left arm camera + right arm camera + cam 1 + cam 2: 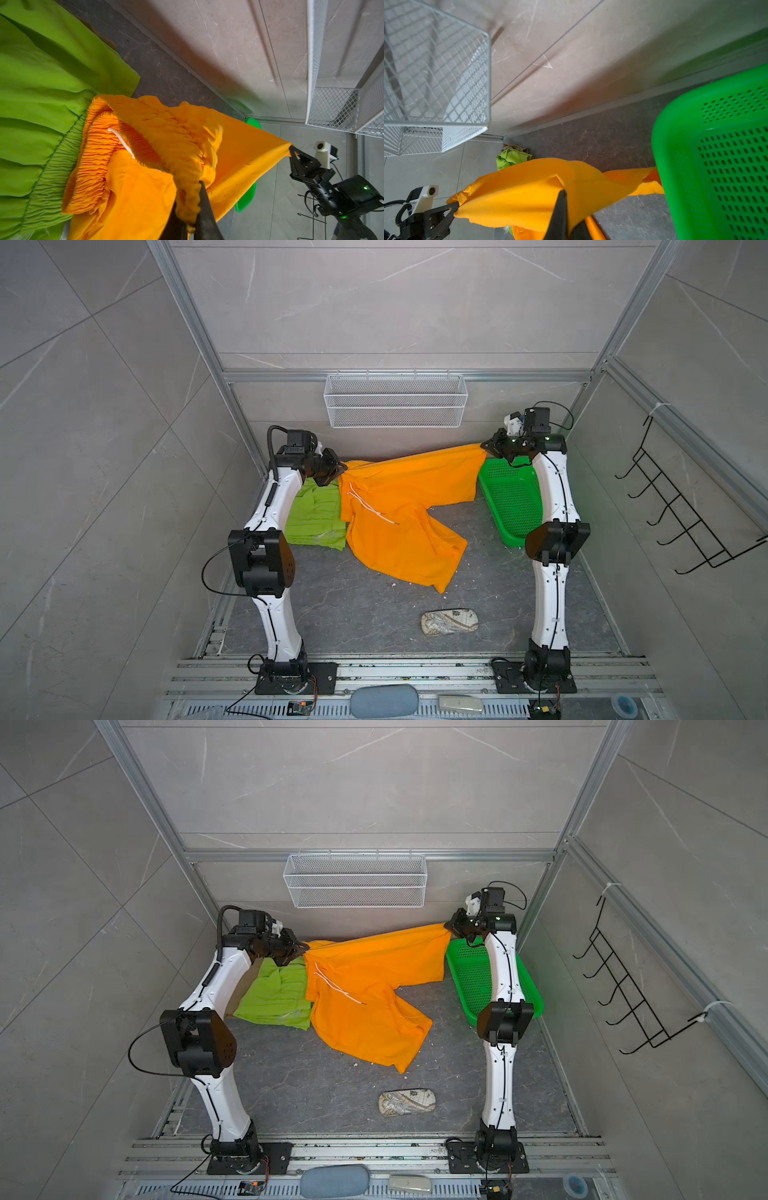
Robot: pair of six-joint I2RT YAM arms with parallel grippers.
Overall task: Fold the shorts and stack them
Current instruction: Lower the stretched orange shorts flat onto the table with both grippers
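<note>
Left gripper (188, 196) is clenched on the waistband of the orange shorts (399, 510). Right gripper (562, 194) is clenched on a leg corner. The garment spans mid-frame, unfolded. Lime green shorts (316, 514) lie left of centre, apparently folded, over tan cloth (240, 992). Folding and stacking the orange pair appear to be left.

Tan shorts (515, 148) largely beneath lime shorts (510, 158)

Plain bright orange shorts (399, 522) carry a white drawstring (376, 512). Beside them lie lime green shorts (316, 518) and a sliver of tan shorts (515, 148). The perforated basket (511, 502) is vivid green, the pouch (449, 621) beige with a dark map-like print, and the worktop (353, 605) mottled dark grey.
</note>
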